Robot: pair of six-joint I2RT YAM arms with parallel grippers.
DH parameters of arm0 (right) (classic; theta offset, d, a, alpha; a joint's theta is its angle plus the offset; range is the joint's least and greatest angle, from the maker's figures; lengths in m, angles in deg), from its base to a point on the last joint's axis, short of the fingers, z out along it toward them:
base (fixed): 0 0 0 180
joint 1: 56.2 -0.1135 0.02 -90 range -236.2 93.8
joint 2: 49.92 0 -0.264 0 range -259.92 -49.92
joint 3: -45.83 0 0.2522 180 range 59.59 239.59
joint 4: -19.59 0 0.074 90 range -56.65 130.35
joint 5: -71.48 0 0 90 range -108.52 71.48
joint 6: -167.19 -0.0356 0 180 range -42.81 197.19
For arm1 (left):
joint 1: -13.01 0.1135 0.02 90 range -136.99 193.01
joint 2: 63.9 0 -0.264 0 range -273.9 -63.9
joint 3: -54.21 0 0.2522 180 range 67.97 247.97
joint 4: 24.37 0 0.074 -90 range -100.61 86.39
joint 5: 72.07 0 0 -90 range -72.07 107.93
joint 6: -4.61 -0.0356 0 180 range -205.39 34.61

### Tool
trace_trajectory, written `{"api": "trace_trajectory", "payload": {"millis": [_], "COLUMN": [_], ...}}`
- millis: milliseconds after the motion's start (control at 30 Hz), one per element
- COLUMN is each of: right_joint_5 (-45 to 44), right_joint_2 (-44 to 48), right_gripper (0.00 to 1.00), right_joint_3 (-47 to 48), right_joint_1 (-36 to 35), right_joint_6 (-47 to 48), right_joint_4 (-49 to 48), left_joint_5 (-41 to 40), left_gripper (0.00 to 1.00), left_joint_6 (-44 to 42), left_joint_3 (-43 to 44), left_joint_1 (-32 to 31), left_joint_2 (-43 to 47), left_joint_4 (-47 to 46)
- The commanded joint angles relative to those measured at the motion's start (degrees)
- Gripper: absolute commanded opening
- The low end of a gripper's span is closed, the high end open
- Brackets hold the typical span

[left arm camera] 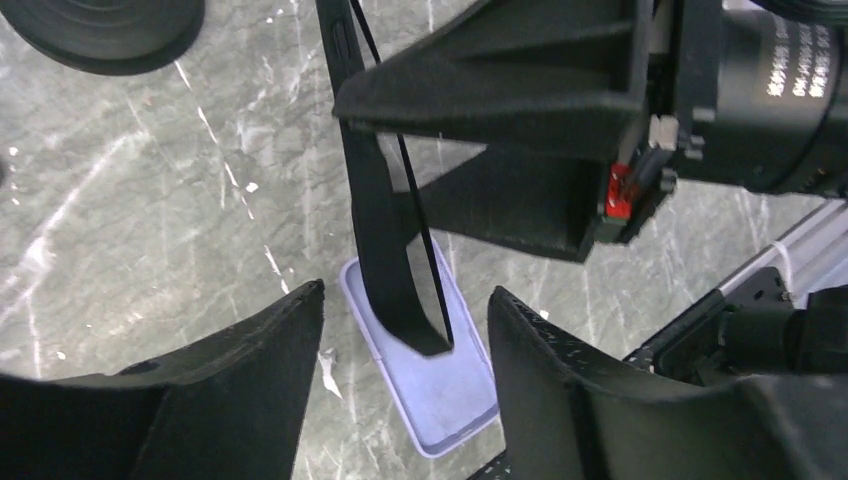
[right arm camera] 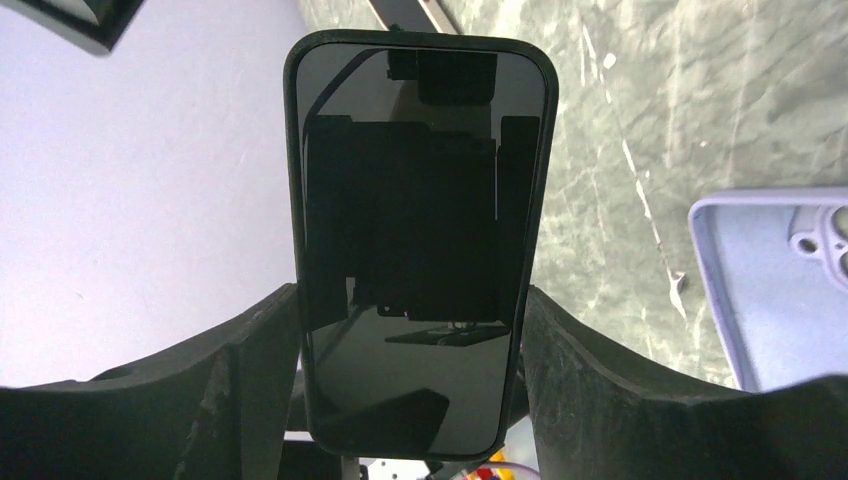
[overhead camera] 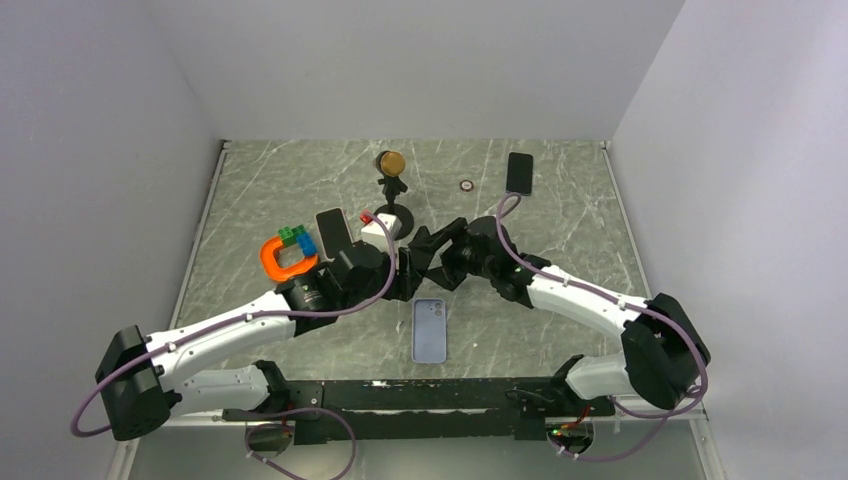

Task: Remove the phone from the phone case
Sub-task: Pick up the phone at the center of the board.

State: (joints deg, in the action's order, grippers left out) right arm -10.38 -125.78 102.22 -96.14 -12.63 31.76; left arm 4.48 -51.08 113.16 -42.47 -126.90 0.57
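Right tool (right arm camera: 415, 400) grips one black phone (right arm camera: 415, 200).
Left tool (left arm camera: 408, 300) gapes empty beside it; one lavender case (overhead camera: 430, 330) lies on the surface (overhead camera: 570, 210).

The middle of the surface (overhead camera: 560, 210) is crowded. The right tool (right arm camera: 410, 330) clamps the phone (right arm camera: 420, 200) upright, edge-on between the spread fingers of the left tool (left arm camera: 405, 300). The lilac case (overhead camera: 430, 330) lies at six o'clock. An orange horseshoe (overhead camera: 270, 256) and a black stand (overhead camera: 398, 216) block ten to twelve, with a dark handset (overhead camera: 519, 172) at one. Three o'clock lies free.
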Motion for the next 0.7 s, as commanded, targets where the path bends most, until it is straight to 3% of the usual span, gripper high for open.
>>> {"api": "trace_trajectory", "payload": {"millis": [0, 167, 267, 300, 367, 400, 500, 667], "right_joint_5": [-3.1, -7.1, -8.0, -7.8, -8.0, -8.8, -11.1, -7.6], "right_joint_2": [3.4, 5.5, 6.6, 7.0, 8.0, 8.7, 10.0, 12.2], "right_gripper": [0.0, 0.0, 0.02, 0.19, 0.77, 0.97, 1.0, 1.0], "right_joint_3": [1.1, 0.8, -0.1, -0.6, -2.0, -2.0, 1.2, 7.6], "right_joint_1": [-3.5, -6.1, -6.3, -6.3, -6.2, -6.0, -5.0, -1.2], "right_joint_6": [-5.2, -6.6, -5.0, -3.1, 4.9, 12.7, 31.4, 60.1], "right_joint_4": [-5.8, -4.8, -5.7, -6.8, -10.6, -9.0, 2.2, 17.8], "left_joint_5": [-3.2, -3.8, -3.8, -3.7, -2.1, -0.2, 10.0, 32.3], "left_gripper": [0.6, 0.38, 0.06, 0.01, 0.0, 0.0, 0.0, 0.0], "left_joint_6": [0.3, 0.4, 0.1, -0.2, -1.3, -2.0, -4.1, -12.6], "left_joint_3": [2.0, 1.8, 1.5, 1.3, 0.8, 0.5, -0.2, 1.0], "left_joint_1": [0.2, 0.2, 0.2, 0.2, 0.4, 1.0, 5.0, 12.9], "left_joint_2": [-0.7, -1.2, -0.3, 0.1, 1.3, 2.1, 3.5, 4.4], "left_joint_4": [-1.9, -1.2, -0.7, -0.8, -1.4, -1.7, -1.6, 3.1]}}
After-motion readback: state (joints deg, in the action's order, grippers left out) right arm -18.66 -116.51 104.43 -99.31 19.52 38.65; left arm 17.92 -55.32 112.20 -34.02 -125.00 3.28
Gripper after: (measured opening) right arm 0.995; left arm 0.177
